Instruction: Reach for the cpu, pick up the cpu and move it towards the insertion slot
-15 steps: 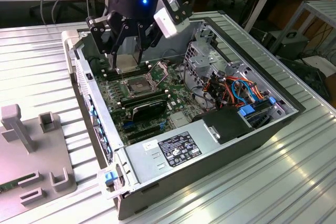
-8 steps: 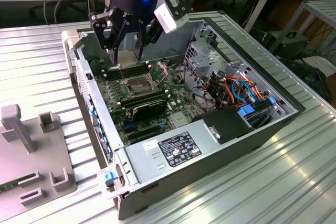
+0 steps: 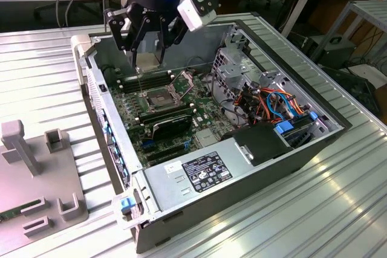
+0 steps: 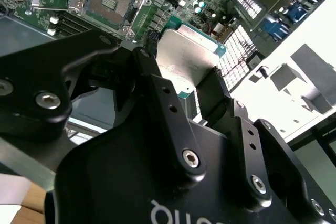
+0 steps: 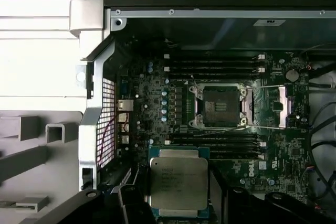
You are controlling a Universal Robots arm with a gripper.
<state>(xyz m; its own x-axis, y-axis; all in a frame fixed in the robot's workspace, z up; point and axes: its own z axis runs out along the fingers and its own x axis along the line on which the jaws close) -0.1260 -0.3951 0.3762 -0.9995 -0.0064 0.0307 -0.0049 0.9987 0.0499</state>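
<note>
My gripper (image 3: 149,58) hangs over the open computer case, shut on the cpu (image 3: 150,61), a thin pale grey square chip held flat between the two black fingers (image 4: 157,90). In both wrist views the cpu (image 5: 178,182) (image 4: 186,59) shows its metallic face, gripped at opposite edges. The insertion slot (image 3: 158,98) lies below on the green motherboard, a square socket with a silver frame, a dark centre and its wire lever swung open. In the first wrist view the insertion slot (image 5: 219,106) sits a short way off to one side of the held chip, uncovered; the second wrist view shows the insertion slot (image 4: 107,1) too.
Long black memory slots (image 5: 212,62) flank the socket on both sides. The case wall (image 3: 97,98) rises on the exterior view's left; a power supply (image 3: 199,170), drive cage (image 3: 233,67) and coloured cables (image 3: 272,104) fill its right. A grey fixture (image 3: 36,173) stands outside the case.
</note>
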